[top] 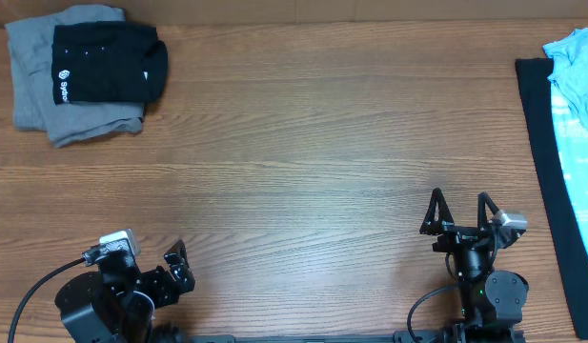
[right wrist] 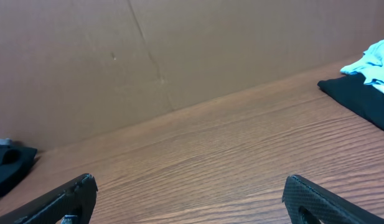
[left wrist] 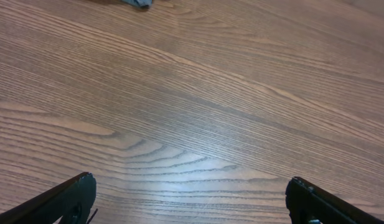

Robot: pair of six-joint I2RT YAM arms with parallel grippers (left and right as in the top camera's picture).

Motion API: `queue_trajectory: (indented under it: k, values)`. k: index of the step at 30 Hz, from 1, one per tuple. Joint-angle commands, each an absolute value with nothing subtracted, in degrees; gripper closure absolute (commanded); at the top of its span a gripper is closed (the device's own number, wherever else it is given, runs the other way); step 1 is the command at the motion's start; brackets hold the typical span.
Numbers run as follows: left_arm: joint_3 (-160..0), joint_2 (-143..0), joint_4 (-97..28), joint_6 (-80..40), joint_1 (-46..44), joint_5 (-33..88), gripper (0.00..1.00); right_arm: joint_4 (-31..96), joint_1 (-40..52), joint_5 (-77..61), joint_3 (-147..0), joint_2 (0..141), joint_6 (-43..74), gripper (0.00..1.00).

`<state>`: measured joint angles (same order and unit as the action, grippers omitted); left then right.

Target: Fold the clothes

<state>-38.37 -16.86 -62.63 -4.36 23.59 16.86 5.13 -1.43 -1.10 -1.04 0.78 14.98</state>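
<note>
At the upper left of the overhead frame a black T-shirt (top: 108, 62) lies folded, white logo up, on top of a folded gray garment (top: 31, 90); that pair looks finished. At the lower left the left end effector (top: 178, 268) sits low near the frame's bottom edge, and its wrist view shows the fingers spread wide with only wood grain between them, so it holds nothing. The middle of the bench (top: 303, 162) is bare wood. At the lower right the right end effector (top: 458, 217) points up the frame with its two fingers parted, also gripping nothing. Along the right edge lie a flat black garment (top: 551, 162) and, partly over it, a crumpled light blue garment (top: 579, 86), both seemingly unfolded. The task appears to sit between pieces: two done, more waiting. The next move probably calls for the right arm to reach toward the right edge, pinch the blue fabric, and draw it to the middle for spreading flat.
</note>
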Motion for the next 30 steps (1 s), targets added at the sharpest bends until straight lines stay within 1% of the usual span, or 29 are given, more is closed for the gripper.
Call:
queue_trajectory:
  k: [1,23,27,30]
  values:
    - [-38.4,-16.4,-62.7,-4.8,23.2,16.3,0.0,4.8,-1.7,-1.2,-0.4,0.2,14.6,0.0]
    - [-38.4,-16.4,-62.8,-4.8,23.2,16.3,0.0,4.8,-1.7,-1.2,-0.4,0.2,14.6,0.0]
    - [-38.4,-16.3,-62.9,-5.2,21.2,18.1,0.0,4.8,-1.7,-1.2,-0.4,0.2,14.6,0.0]
    - [-36.9,-16.3,-57.5,-7.0,15.5,20.4,0.0,4.8,-1.7,-1.2,-0.4,0.2,14.6,0.0]
